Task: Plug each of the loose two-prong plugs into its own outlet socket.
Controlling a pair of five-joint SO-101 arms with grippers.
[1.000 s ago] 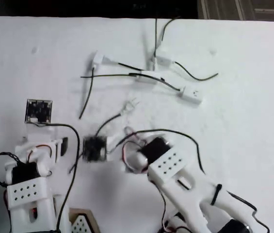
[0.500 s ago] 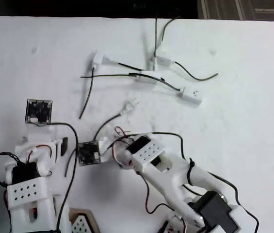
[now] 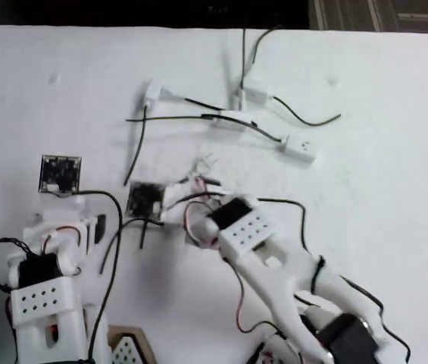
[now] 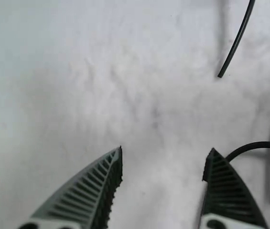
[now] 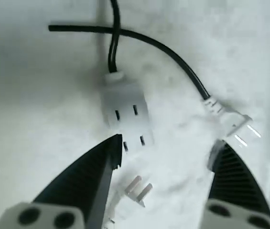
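Observation:
My right gripper [image 5: 167, 143] is open just above the white table. A small white two-prong plug [image 5: 137, 188] lies between its fingers, untouched. Just beyond the fingertips lies a pale outlet block [image 5: 125, 114] with two pairs of slots and a black cord. A second two-prong plug [image 5: 232, 125] on a black cord lies beside one finger. From above, the right arm [image 3: 251, 235] stands mid-table, close to a loose plug [image 3: 206, 162]. My left gripper [image 4: 166, 151] is open over bare table with nothing in it; its arm [image 3: 43, 265] is at the front left.
Several white outlets and plugs with black cords lie farther back: one [image 3: 298, 147] to the right, one [image 3: 231, 120] in the middle, one [image 3: 153, 92] to the left. A loose black cable end [image 4: 235, 43] lies ahead of the left gripper. The table [image 3: 395, 189] has bare room at right.
The right arm has swung and reached away from the table's front edge, toward the loose plug in the middle. The left arm has stayed still.

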